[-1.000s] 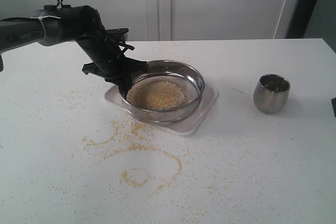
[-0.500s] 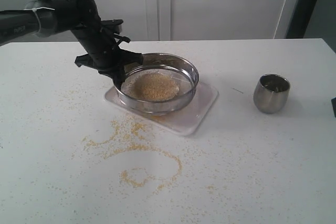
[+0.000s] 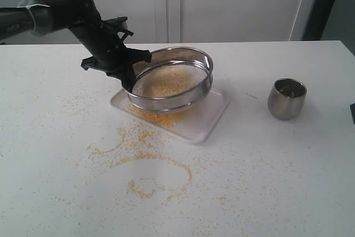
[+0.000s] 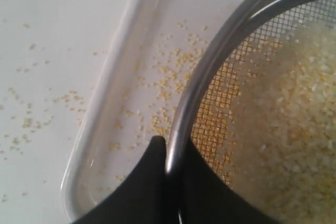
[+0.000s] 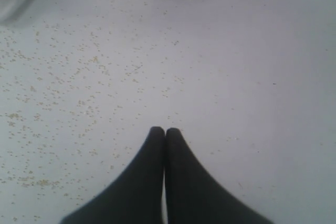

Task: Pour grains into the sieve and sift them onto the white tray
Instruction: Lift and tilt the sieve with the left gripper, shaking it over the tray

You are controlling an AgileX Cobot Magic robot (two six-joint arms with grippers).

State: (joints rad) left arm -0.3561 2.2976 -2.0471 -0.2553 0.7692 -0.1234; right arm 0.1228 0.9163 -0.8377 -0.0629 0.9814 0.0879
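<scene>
The sieve, loaded with grains, hangs tilted just above the white tray, where yellow meal lies. The left gripper is clamped on the sieve's rim, one finger inside and one outside. The right gripper, fingers pressed together and empty, hovers over the grain-strewn tabletop. A steel cup stands apart from the tray.

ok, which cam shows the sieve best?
Exterior view: the whole sieve shows, tilted above the white tray, its rim pinched by the left gripper. Left wrist view gives only a close arc of rim and mesh with grains. Right wrist view shows none of it, just grain-strewn table, a corner of the tray and the base of the steel cup.
</scene>
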